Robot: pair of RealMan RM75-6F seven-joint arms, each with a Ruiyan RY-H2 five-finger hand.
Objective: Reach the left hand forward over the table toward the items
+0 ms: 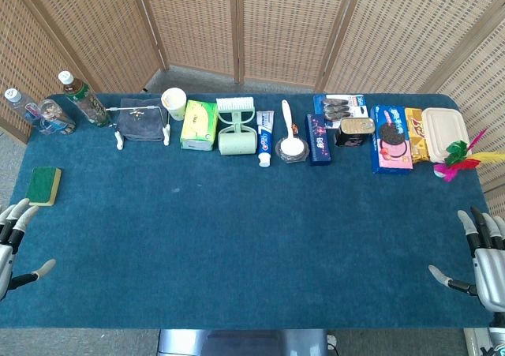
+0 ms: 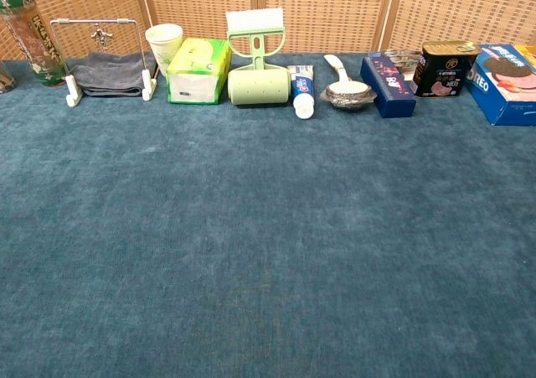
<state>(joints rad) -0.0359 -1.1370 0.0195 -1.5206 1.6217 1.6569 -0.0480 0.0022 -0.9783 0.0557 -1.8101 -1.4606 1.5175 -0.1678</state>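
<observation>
My left hand [image 1: 14, 241] shows at the table's near left edge in the head view, fingers spread and holding nothing. My right hand [image 1: 477, 257] sits at the near right edge, likewise spread and empty. Neither hand appears in the chest view. A row of items lines the far side of the blue table [image 1: 237, 237]: two bottles [image 1: 83, 99], a towel rack [image 1: 140, 121], a paper cup [image 1: 173, 102], a green tissue box [image 1: 199, 125], a lint roller [image 1: 237, 127], toothpaste [image 1: 265, 137]. A green-yellow sponge [image 1: 44, 185] lies just ahead of my left hand.
Further right in the row stand a spoon in a foil dish [image 1: 292, 144], a blue box [image 1: 318, 139], a can [image 1: 356, 131], an Oreo box [image 1: 390, 137], a beige container [image 1: 446, 133] and a feather shuttlecock [image 1: 458, 163]. Wicker screens [image 1: 260, 24] close the back.
</observation>
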